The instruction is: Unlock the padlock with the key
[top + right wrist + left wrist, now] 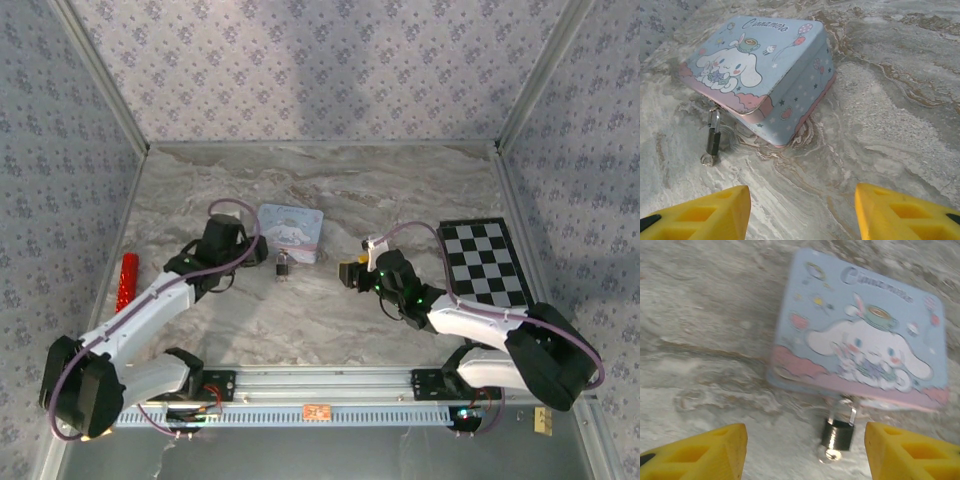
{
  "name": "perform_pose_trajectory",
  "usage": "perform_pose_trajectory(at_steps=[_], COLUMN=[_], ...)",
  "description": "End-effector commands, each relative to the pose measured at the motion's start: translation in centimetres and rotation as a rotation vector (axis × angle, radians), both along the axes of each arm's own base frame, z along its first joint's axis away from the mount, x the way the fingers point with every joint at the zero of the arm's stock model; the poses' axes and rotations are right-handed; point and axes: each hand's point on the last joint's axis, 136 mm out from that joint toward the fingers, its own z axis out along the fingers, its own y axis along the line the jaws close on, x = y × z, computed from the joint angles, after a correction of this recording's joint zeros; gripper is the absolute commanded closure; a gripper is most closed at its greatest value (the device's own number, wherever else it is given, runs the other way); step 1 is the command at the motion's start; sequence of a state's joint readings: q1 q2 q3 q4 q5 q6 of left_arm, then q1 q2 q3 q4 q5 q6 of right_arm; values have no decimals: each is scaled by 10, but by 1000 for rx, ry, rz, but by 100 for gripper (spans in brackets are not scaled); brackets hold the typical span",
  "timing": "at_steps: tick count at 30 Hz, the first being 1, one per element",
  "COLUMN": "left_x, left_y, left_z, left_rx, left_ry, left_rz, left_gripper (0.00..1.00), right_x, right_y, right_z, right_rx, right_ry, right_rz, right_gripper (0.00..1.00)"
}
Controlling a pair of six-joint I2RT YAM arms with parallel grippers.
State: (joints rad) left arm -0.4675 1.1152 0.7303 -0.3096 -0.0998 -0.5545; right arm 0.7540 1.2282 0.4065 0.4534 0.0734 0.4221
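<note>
The pale blue cartoon tin lies mid-table. The padlock hangs from its front clasp, black body on the table, thin silvery shackle through the clasp. A small silvery ring-like piece sits at the padlock's bottom end; I cannot tell whether it is the key. My left gripper is open just short of the padlock, yellow fingers on either side. My right gripper is open, to the front right of the tin, with the padlock at its far left.
A red cylinder lies near the left wall. A black-and-white checkered board lies at the right, beside the right arm. Patterned walls close in the marble table on three sides.
</note>
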Motion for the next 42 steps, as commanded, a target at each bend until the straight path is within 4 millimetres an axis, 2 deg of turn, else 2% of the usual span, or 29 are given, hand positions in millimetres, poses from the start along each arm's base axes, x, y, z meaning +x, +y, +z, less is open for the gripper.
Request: perform_pose_trajectory(at_steps=[1, 5, 13, 19, 22, 26, 34, 37, 42], left_x=[13, 39, 84, 101, 103, 97, 47, 31, 13], left_y=[6, 13, 3, -12, -13, -10, -2, -5, -15], left_z=[-2, -5, -7, -22, -32, -47, -81, -86, -87], left_rx=[-39, -35, -187, -240, -236, -209, -100, -102, -164], left_ry=[35, 70, 69, 84, 103, 158, 271, 288, 280], left_rz=[15, 46, -7, -83, -87, -65, 18, 38, 55], left_gripper=[35, 33, 30, 23, 23, 23, 28, 28, 28], right_x=[-2, -6, -8, -9, -7, 2, 29, 31, 22], right_y=[10, 31, 61, 81, 88, 94, 81, 84, 90], right_z=[1, 2, -10, -22, -25, -31, -47, -44, -42], right_rx=[56, 67, 157, 161, 159, 189, 158, 197, 240], right_ry=[19, 33, 106, 177, 195, 270, 381, 390, 399], right_rz=[14, 42, 92, 139, 153, 165, 157, 196, 239], right_gripper=[41, 41, 43, 41, 41, 41, 41, 43, 44])
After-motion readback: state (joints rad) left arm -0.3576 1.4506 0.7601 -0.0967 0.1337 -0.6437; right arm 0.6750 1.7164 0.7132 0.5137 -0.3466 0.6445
